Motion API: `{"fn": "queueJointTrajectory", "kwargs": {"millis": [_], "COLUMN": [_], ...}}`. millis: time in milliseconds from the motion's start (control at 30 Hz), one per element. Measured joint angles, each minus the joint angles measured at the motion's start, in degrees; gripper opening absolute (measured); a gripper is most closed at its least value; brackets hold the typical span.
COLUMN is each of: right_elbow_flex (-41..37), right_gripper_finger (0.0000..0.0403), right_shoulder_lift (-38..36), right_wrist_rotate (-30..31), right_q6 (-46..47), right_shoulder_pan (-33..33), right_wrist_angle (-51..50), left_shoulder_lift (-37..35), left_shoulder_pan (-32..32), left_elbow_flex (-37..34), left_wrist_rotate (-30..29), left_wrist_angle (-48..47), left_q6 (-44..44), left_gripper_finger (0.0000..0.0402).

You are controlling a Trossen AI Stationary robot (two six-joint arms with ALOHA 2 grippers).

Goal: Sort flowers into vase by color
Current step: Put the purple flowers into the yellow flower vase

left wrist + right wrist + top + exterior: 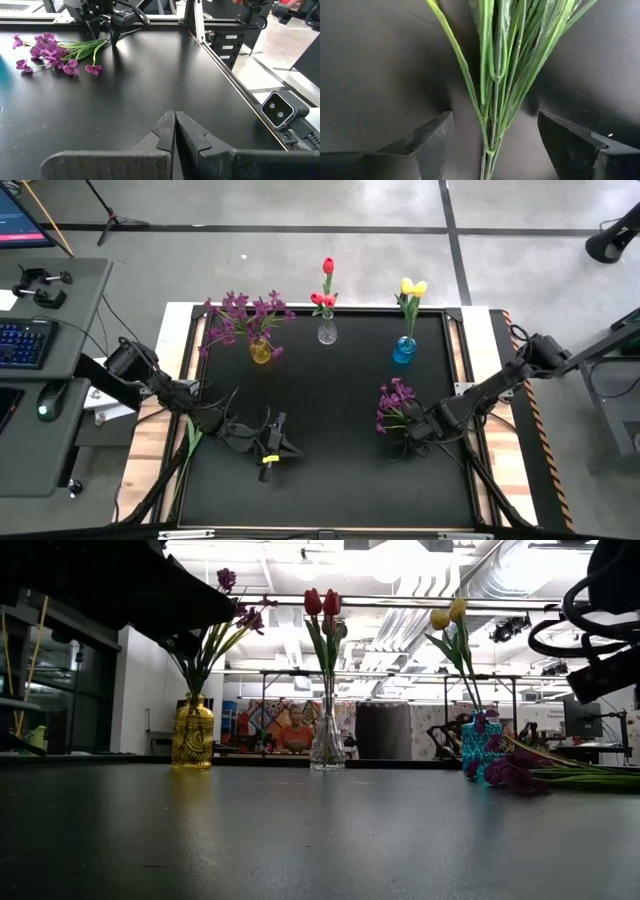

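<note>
A loose purple spray [394, 402] lies flat on the black mat near the right edge, blossoms toward the far side and green stems [495, 75] toward my right gripper [410, 432]. That gripper is open and low, one finger on either side of the stem bundle without touching it. My left gripper [175, 122] is shut and touches nothing, over the mat's near left part [277, 442]. At the far edge stand a yellow vase with purple sprays [260, 350], a clear vase with red tulips [327, 330] and a blue vase with yellow tulips [405, 350].
The mat's raised frame [470, 395] runs close behind the right arm. A thin green stem [190, 442] lies by the mat's left edge under the left arm. The middle of the mat [330, 400] is bare between the grippers and the vases.
</note>
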Motion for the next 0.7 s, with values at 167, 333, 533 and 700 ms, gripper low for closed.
{"fn": "queueJointTrajectory", "kwargs": {"millis": [167, 333, 533, 700], "right_elbow_flex": [0.2, 0.2, 3.2, 10.2], "right_gripper_finger": [0.023, 0.0088, 0.0021, 0.0006], "right_shoulder_lift": [2.8, 3.0, 3.5, 3.4], "right_wrist_rotate": [-0.3, -0.2, 4.0, 13.2], "right_q6": [-0.6, -0.1, -1.7, -5.2], "right_shoulder_pan": [0.0, 0.0, 0.1, 0.0], "right_wrist_angle": [0.5, 1.8, -1.2, -0.3], "left_shoulder_lift": [0.0, -0.8, -6.4, -15.5], "left_shoulder_pan": [0.0, -0.4, -2.6, -6.6], "left_elbow_flex": [0.0, 0.0, 0.0, 0.0], "left_wrist_rotate": [0.0, -0.9, -6.1, -17.3], "left_wrist_angle": [0.4, 0.7, 0.3, 0.8], "left_q6": [0.6, 4.2, 9.4, 19.5], "left_gripper_finger": [0.0, 0.0, 0.0, 0.0]}}
